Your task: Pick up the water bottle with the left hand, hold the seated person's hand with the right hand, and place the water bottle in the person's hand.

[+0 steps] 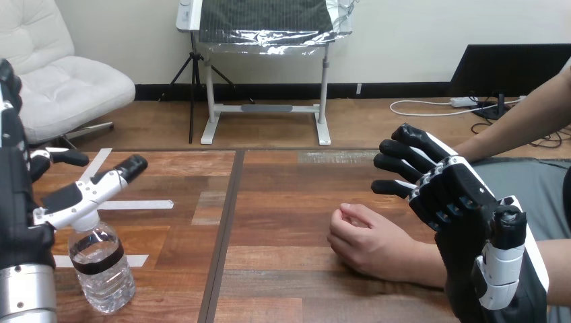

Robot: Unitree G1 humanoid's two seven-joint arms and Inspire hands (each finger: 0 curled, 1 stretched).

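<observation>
Clear water bottle [102, 270] stands upright, its cap hidden behind the spread left hand [75, 198]. The loosely spread right hand [464, 202] hides part of the person's forearm [367, 240].

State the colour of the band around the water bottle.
The band on the water bottle is black; head view shows it.

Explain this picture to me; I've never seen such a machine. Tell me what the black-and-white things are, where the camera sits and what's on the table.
This is a humanoid robot's view from a camera on its head, looking down at a wooden table. The black-and-white parts are its own hands. Its left hand, fingers straight, is at the top of an upright water bottle, not closed on it. Its right hand hangs open beside a seated person's hand, which rests loosely curled on the table. Nothing is held.
</observation>
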